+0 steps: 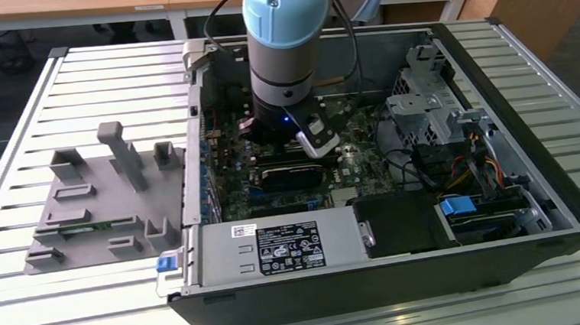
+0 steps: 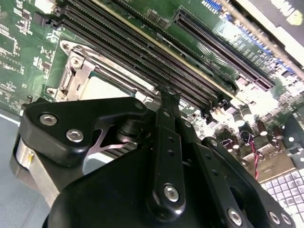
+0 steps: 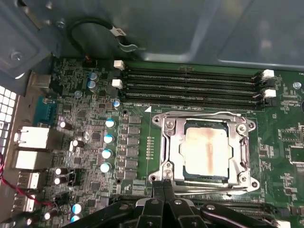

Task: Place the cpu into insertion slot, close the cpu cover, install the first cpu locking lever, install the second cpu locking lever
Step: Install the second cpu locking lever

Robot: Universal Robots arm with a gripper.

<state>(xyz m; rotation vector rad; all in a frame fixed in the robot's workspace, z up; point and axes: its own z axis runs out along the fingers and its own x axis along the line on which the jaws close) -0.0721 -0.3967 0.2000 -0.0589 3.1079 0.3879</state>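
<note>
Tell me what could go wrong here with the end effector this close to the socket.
1. The end effector sits at the edge of the cover; a slip could scrape the cpu showing through its window.
2. The memory slots run right beside the socket, so a sideways drift might hit them.

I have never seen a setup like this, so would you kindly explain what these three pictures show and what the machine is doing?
The exterior view shows a robot arm reaching down into an open computer case that lies on a slatted table. Beside the case sits a grey parts holder. The other two pictures come from cameras riding on the arm's wrist. In the first wrist view, the cpu already lies in the insertion slot on the green board, and the cpu cover is folded down around it. The black gripper is at the socket's edge with its fingers together, holding nothing I can make out. The long black memory slots run alongside.
</note>
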